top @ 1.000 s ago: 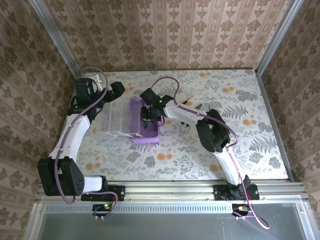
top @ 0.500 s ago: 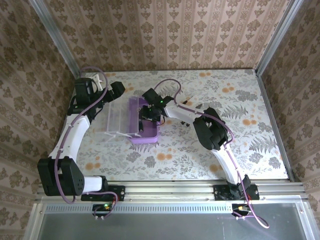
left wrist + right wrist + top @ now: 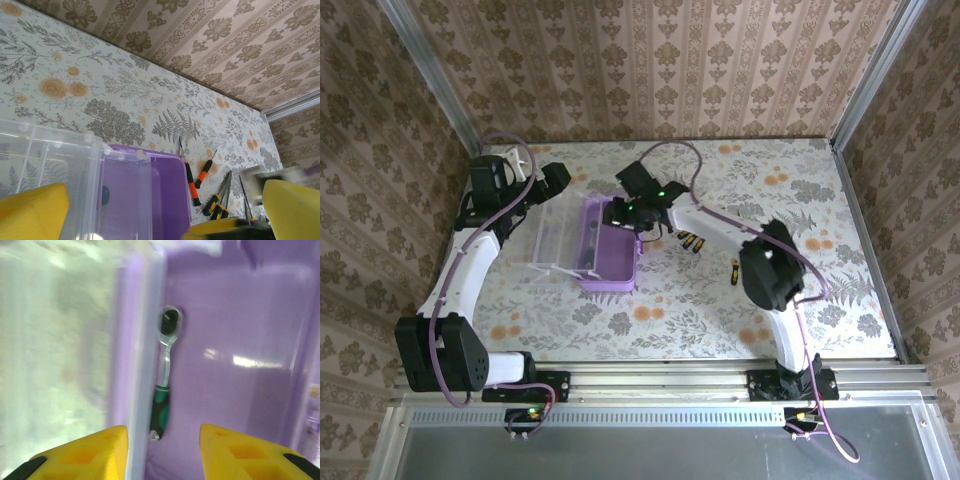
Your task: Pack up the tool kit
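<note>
Top external view: the open case [image 3: 610, 272] sits mid-surface [image 3: 800, 200], its clear lid [image 3: 552, 240] folded out to the left. The right end effector [image 3: 636, 214] hangs over the case's far end, and the left end effector [image 3: 558, 188] waits near the lid's far edge. Right wrist view: the 2 fingers stand apart with nothing between them, above a ratchet [image 3: 164, 375] lying along the hinge-side wall. Left wrist view: fingers spread wide, gripping nothing. Screwdrivers [image 3: 691, 241] lie loose on the surface right of the case, some crowded together. Likely hazards: a pinch taking 2 crowded screwdrivers at once, a thin shaft slipping free, a finger catching the case wall and dragging the light case, or the lid, apparently unheld, dropping shut.
</note>
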`<act>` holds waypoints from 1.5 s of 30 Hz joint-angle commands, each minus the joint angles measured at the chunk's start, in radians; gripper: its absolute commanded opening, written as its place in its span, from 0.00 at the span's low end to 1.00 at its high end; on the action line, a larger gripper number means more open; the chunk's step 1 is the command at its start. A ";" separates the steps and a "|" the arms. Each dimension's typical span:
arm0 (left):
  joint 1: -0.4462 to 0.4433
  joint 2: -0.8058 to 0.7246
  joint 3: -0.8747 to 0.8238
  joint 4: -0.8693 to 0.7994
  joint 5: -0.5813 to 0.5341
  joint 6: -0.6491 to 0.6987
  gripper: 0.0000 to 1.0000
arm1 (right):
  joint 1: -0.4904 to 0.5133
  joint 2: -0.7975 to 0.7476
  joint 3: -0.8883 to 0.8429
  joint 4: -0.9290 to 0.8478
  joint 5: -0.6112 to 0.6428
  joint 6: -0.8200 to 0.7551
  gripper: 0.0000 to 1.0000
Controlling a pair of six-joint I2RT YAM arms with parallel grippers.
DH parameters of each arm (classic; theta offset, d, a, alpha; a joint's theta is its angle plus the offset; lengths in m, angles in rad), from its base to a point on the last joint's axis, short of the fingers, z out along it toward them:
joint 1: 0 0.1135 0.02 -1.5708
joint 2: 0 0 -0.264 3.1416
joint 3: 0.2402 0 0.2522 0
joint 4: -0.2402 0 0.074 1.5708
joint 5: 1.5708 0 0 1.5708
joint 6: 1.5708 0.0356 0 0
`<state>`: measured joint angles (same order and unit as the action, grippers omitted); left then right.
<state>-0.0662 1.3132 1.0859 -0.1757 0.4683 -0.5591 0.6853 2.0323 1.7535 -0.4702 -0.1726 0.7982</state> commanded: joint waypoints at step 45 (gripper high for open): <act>-0.465 0.079 0.025 -0.031 0.021 0.079 1.00 | -0.712 -0.243 -0.726 -0.048 0.154 -0.237 0.14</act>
<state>-0.5335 1.3922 1.0863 -0.1947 0.4931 -0.5167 -0.0185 1.7523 1.0264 -0.5659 0.0048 0.5762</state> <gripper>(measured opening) 0.999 0.160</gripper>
